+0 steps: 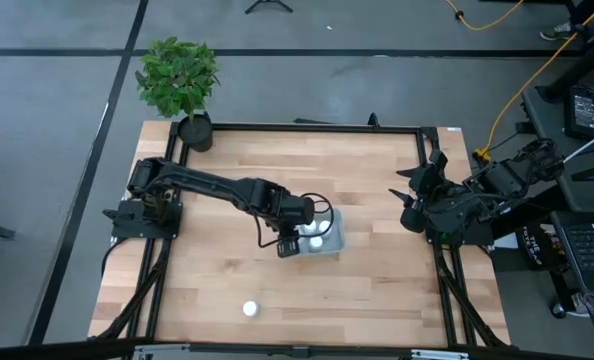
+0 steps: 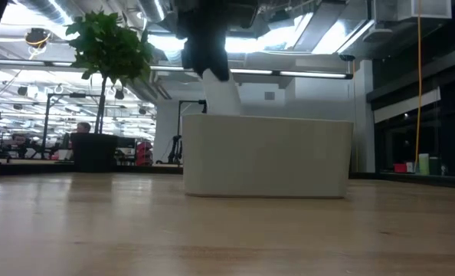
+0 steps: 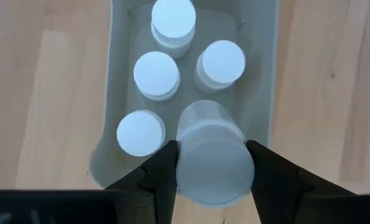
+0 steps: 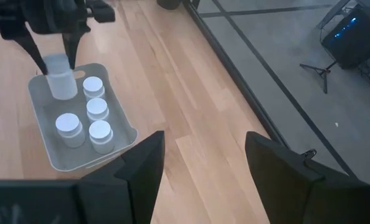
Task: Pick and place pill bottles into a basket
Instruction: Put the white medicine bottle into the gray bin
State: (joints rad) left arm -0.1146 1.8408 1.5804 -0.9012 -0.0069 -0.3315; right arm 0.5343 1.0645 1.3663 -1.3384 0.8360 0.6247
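The pale grey-blue basket sits at the table's middle and also shows in the low view. Four white pill bottles stand in it, such as one and another. My left gripper is over the basket's left end, shut on a fifth bottle. A sixth bottle stands alone on the table near the front edge. My right gripper waits open and empty at the table's right edge. My left gripper pinches the bottle's upper part between its two fingers, one on each side. The fingers come from above, pointing down. The bottle is upright; its top stands above the basket's rim and its lower end is hidden behind the wall.
A black plant pot with a green plant stands at the table's far left corner. A black frame runs along the table's edges. Bare wood lies between the basket and the right arm.
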